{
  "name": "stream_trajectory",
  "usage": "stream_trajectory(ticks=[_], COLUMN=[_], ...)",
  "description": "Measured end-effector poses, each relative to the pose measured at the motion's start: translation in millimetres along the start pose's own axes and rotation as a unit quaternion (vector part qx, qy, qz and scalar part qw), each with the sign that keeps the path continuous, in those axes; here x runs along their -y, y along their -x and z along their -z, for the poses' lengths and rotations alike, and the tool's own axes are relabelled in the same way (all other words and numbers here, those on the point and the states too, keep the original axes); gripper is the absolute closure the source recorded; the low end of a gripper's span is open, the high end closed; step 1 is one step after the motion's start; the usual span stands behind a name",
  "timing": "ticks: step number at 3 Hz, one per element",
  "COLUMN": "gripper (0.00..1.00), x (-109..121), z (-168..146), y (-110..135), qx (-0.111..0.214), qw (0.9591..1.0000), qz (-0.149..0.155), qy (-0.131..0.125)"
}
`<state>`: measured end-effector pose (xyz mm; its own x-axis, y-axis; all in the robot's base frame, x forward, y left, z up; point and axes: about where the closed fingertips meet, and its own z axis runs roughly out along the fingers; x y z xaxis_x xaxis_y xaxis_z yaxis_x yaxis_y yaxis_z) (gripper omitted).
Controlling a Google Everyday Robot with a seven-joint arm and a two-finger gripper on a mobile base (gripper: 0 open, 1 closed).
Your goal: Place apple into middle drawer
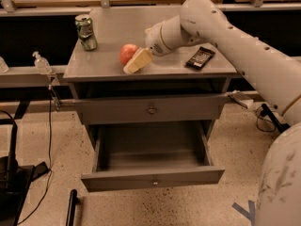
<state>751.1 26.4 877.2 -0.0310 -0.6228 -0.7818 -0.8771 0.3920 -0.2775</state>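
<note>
The red-orange apple [126,52] lies on the grey cabinet top [113,29], left of centre near the front edge. My gripper [137,61] has come down at the apple's right front side and looks to touch it; the white arm reaches in from the right. The middle drawer [153,178] is pulled out below, its inside bare, with a small round knob on its front. The drawer front above it [151,110] is closed.
A green can [86,32] stands at the top's back left. A black flat device [200,58] lies at the right. A small clear bottle [41,62] sits on the rail to the left. Cables and a black stand are on the floor at left.
</note>
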Motion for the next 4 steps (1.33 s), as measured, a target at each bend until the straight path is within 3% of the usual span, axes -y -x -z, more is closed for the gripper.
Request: stream_trajectory(ticks=[3,4], gripper=[0.03,0.26], x=[-1,-2], z=[-20,-22], y=[-1,-1], qx=[0.026,0.026], qw=[0.9993,0.9993], qz=[-0.026,-0.025], qy=[0.005,0.007])
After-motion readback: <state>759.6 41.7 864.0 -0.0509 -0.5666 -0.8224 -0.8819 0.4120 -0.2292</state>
